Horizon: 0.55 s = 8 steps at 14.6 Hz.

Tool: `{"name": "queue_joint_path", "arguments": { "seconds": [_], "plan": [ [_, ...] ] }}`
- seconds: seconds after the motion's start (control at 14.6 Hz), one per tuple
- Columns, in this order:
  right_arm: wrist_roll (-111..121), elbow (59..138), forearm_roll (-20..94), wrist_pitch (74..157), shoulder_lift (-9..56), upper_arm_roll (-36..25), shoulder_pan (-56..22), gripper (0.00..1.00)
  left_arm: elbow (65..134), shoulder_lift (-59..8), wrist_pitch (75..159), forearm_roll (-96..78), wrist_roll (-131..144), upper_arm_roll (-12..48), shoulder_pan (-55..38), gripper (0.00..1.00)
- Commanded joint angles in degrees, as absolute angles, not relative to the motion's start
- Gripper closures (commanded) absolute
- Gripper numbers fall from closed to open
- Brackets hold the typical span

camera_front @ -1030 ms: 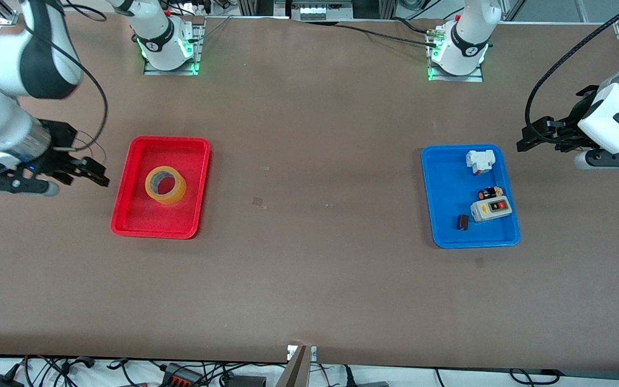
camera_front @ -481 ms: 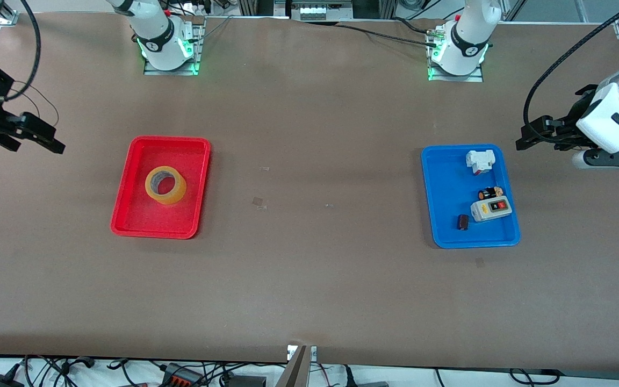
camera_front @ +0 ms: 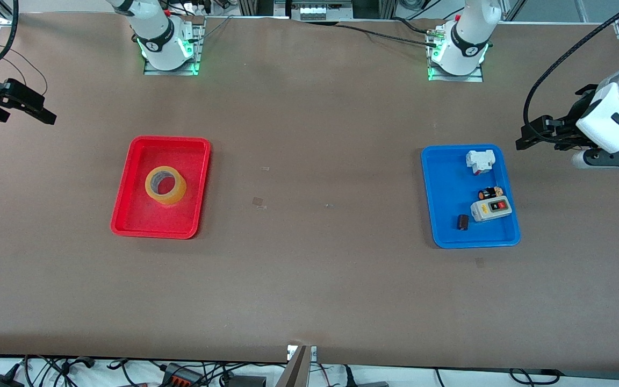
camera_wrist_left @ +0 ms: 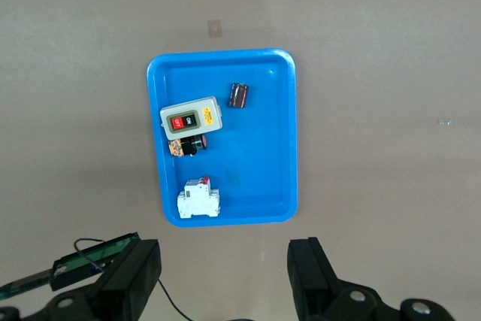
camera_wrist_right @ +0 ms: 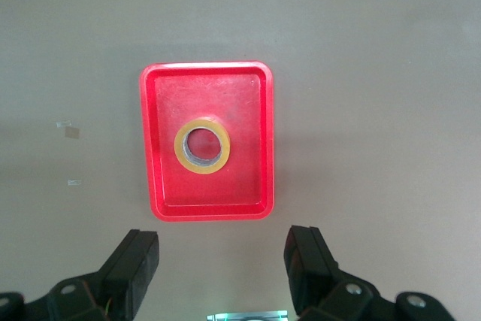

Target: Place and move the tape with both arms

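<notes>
Tape (camera_front: 165,185) lying flat in red tray (camera_front: 127,215), toward right arm's end of bench (camera_front: 309,279). Right end effector (camera_front: 19,105) hovering over bare bench beside that tray, fingers spread, holding nothing. Left end effector (camera_front: 535,134) waiting beside blue tray (camera_front: 444,183), fingers spread.

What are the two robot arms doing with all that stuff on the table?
Right now neither arm is holding anything. The tape lies flat in the red tray toward the right arm's end of the table. The right gripper hangs open and empty over the bare table, off to the side of that tray. The left gripper waits, open and empty, beside the blue tray, which holds a grey switch box and a few other small parts.
</notes>
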State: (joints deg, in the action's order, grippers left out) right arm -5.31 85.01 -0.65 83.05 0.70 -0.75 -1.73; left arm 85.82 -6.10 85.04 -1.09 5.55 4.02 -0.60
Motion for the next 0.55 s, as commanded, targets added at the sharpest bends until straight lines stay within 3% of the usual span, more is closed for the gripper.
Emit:
{"name": "queue_joint_path", "arguments": {
  "seconds": [0.0, 0.48],
  "plan": [
    [-5.98, 89.03, -1.49, 85.51, -1.67, -0.09, -1.49, 0.01, 86.66, -3.61, 83.59, 0.0, 5.19, 4.13, -0.44, 0.0],
    [-5.98, 89.12, -1.85, 86.22, -1.23, -0.09, -1.49, 0.02, 86.04, -3.43, 82.79, 0.09, 5.1, 4.13, -0.44, 0.0]
  ]
}}
